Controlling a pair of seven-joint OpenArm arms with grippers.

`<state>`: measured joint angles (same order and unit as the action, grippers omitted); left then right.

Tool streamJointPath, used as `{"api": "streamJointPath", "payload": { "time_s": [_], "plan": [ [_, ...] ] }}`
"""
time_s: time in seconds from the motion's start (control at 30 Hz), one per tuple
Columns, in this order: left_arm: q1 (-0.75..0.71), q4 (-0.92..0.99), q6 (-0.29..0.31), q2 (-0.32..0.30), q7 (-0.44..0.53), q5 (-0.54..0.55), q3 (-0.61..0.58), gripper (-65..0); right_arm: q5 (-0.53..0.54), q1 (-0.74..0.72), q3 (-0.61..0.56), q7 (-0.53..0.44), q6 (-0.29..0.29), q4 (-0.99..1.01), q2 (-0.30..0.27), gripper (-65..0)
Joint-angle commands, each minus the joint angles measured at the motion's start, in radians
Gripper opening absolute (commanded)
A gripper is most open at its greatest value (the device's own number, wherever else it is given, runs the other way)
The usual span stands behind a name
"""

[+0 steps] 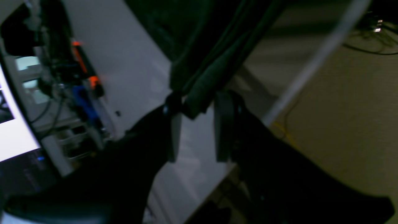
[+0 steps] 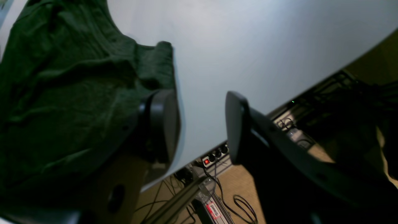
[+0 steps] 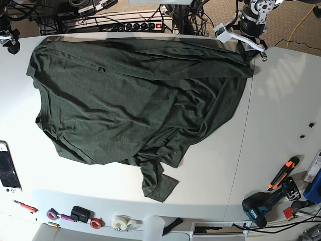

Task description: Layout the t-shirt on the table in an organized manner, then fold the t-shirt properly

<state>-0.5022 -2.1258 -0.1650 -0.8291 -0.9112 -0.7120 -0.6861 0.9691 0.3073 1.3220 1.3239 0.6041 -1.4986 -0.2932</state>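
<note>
The t-shirt (image 3: 135, 95) lies spread over the far-left part of the white worktop (image 3: 281, 100), reaching from near the far-left corner to well past the far edge's middle, with one short sleeve (image 3: 156, 181) trailing toward the near edge. It is a soft, limp knit: light, rumpled with creases, and sure to sag and bunch wherever it is lifted, so it needs holding at hemmed edges or corners rather than mid-panel. The left pincer (image 1: 199, 107) stands at the far edge with a rolled ridge of green fabric between its pads (image 1: 174, 130); the pads sit narrowly around that bunch, seemingly pinching it. The right pincer (image 2: 202, 124) hangs over the far-left corner, jaws wide apart and empty, with the shirt's edge just beside one pad (image 2: 164, 121). Judging by the lie, the hem or shoulder nearest that corner looks the best next hold for pulling the cloth flat.
</note>
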Motion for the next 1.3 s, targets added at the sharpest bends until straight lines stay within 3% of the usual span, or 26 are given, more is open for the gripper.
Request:
{"api": "streamJointPath", "payload": {
  "time_s": [0.0, 0.2, 0.4, 0.5, 0.67, 0.8, 0.87, 0.97, 1.13, 1.27],
  "plan": [
    [-0.005, -0.021, -0.02, -0.014, -0.016, -0.029, 0.002, -45.7, 0.019, 0.003, 0.008, -0.023, 0.008, -0.014, -0.023, -39.0],
    [-0.005, -0.022, -0.054, -0.014, -0.036, -0.087, 0.002, -46.1, 0.022, 0.002, 0.008, -0.082, 0.008, -0.014, -0.027, -39.0],
    [0.029, -0.022, -0.092, -0.013, -0.029, -0.129, 0.002, -46.1, 0.097, -0.01, 0.008, -0.084, 0.01, -0.014, -0.068, -39.0],
    [0.097, -0.022, -0.108, -0.013, 0.006, -0.105, 0.002, -46.1, 0.12, -0.052, 0.008, -0.084, 0.048, -0.014, -0.079, -39.0],
    [0.244, -0.022, -0.105, -0.006, 0.103, 0.057, 0.002, -46.1, 0.148, -0.145, 0.005, -0.082, 0.059, -0.014, -0.081, -39.0],
    [0.359, -0.021, -0.096, 0.037, 0.2, 0.21, 0.002, -46.1, 0.148, -0.204, -0.044, -0.084, 0.063, -0.014, -0.082, -39.0],
    [0.413, -0.02, -0.085, 0.071, 0.233, 0.291, 0.002, -46.1, 0.148, -0.226, -0.103, -0.086, 0.091, -0.014, -0.081, -39.0],
    [0.499, -0.009, -0.001, 0.134, 0.27, 0.417, 0.002, -46.1, 0.128, -0.263, -0.223, -0.113, 0.094, -0.014, -0.082, -39.0],
    [0.668, 0.097, 0.064, 0.251, 0.31, 0.566, 0.003, -46.1, -0.025, -0.345, -0.44, -0.181, 0.094, -0.014, -0.081, -39.0],
    [0.801, 0.287, 0.138, 0.345, 0.354, 0.704, 0.039, -46.1, -0.095, -0.383, -0.609, -0.196, 0.094, -0.013, -0.081, -39.0]
  ]
}}
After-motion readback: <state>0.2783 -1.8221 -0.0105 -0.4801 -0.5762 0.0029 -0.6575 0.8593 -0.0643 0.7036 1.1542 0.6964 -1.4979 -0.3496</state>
